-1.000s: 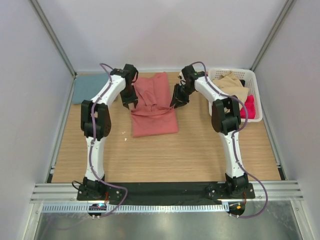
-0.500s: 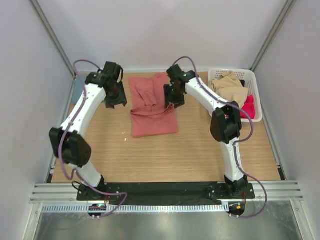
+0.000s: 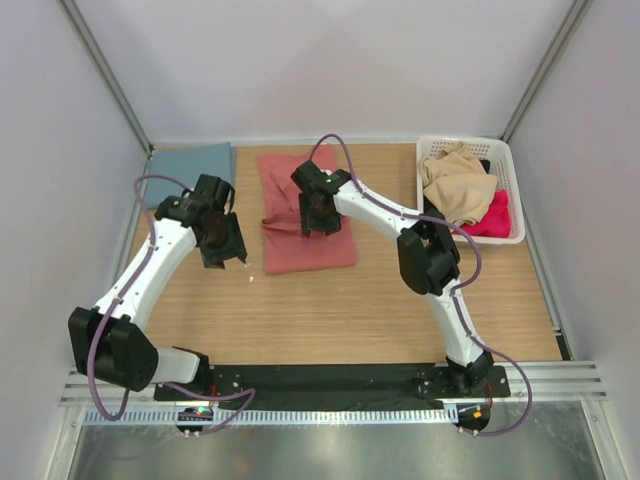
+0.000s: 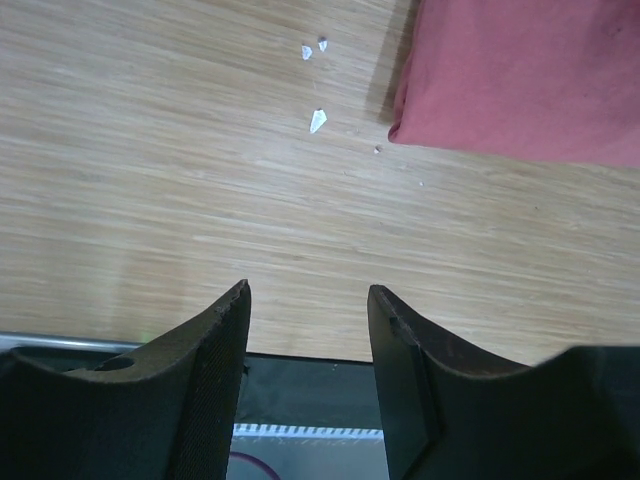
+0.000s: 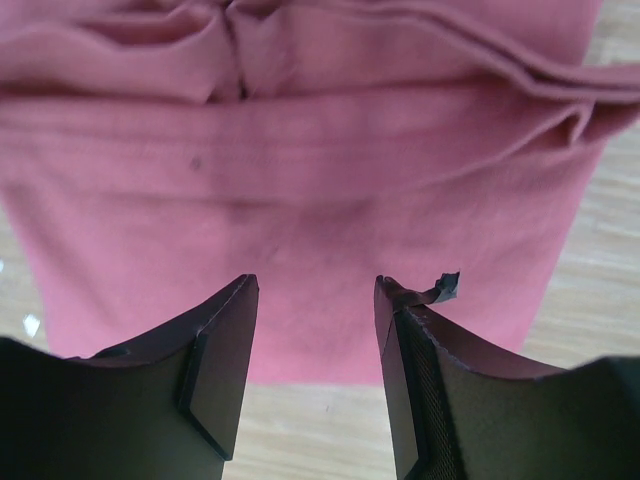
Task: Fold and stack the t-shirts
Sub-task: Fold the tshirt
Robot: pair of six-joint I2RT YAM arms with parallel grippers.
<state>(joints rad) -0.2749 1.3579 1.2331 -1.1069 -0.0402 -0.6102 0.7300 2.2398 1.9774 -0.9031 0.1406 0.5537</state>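
Note:
The salmon-red t-shirt (image 3: pixel 308 222) lies folded into a narrow strip at the middle back of the table, its far half stretched toward the back with creases. It fills the right wrist view (image 5: pixel 300 170) and its corner shows in the left wrist view (image 4: pixel 520 80). The teal-blue t-shirt (image 3: pixel 190 170) lies folded flat at the back left corner. My right gripper (image 3: pixel 318 222) is open and empty, low over the middle of the red shirt (image 5: pixel 312 290). My left gripper (image 3: pixel 228 258) is open and empty over bare wood left of the red shirt (image 4: pixel 308 295).
A white basket (image 3: pixel 510 185) at the back right holds a tan cloth (image 3: pixel 458 185) and a bright pink cloth (image 3: pixel 495 215). Small white scraps (image 4: pixel 317 120) lie on the wood by the red shirt's near left corner. White walls close three sides.
My left gripper has drawn back from the red shirt toward the near left. My right gripper has swung left from the shirt's right edge to over its middle. The shirt's far half still lies stretched toward the back.

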